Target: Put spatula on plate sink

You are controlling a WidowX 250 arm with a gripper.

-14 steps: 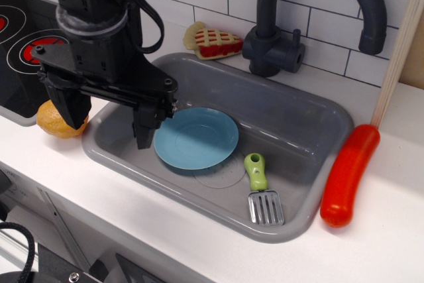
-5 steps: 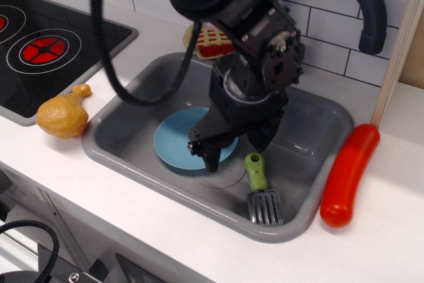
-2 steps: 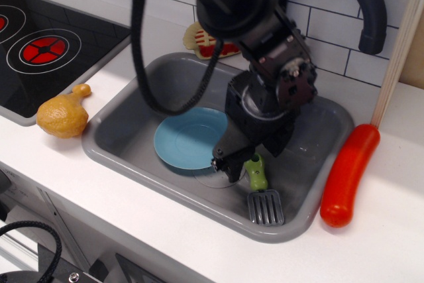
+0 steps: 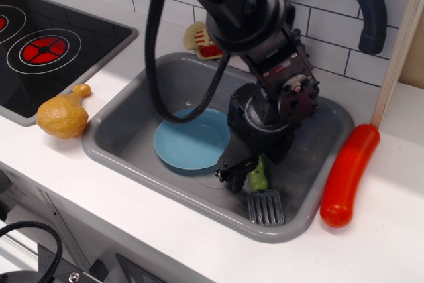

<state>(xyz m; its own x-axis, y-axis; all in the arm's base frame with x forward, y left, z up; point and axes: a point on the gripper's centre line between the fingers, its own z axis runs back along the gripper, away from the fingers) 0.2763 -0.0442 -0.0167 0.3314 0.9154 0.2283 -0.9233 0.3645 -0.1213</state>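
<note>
The lime-green-handled toy spatula (image 4: 261, 193) is seen lying in the grey plastic sink (image 4: 126, 130) toward the counter's front edge, handle pointing rearward, straddled by the black gripper (image 4: 244, 175), its fingers spread either side; the round light-blue plate (image 4: 189, 138) lies just left.

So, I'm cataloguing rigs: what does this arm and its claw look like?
The arm is matte black and bulky, with a thick black cable looping beside it. A round wrist joint shows reddish electronics. The claw is black, with short blocky fingers.

Glossy grey plastic sink (image 4: 126, 134), smooth matt blue plate (image 4: 185, 140), shiny red sausage (image 4: 348, 173), blk glossy stovetop (image 4: 66, 24)
</note>
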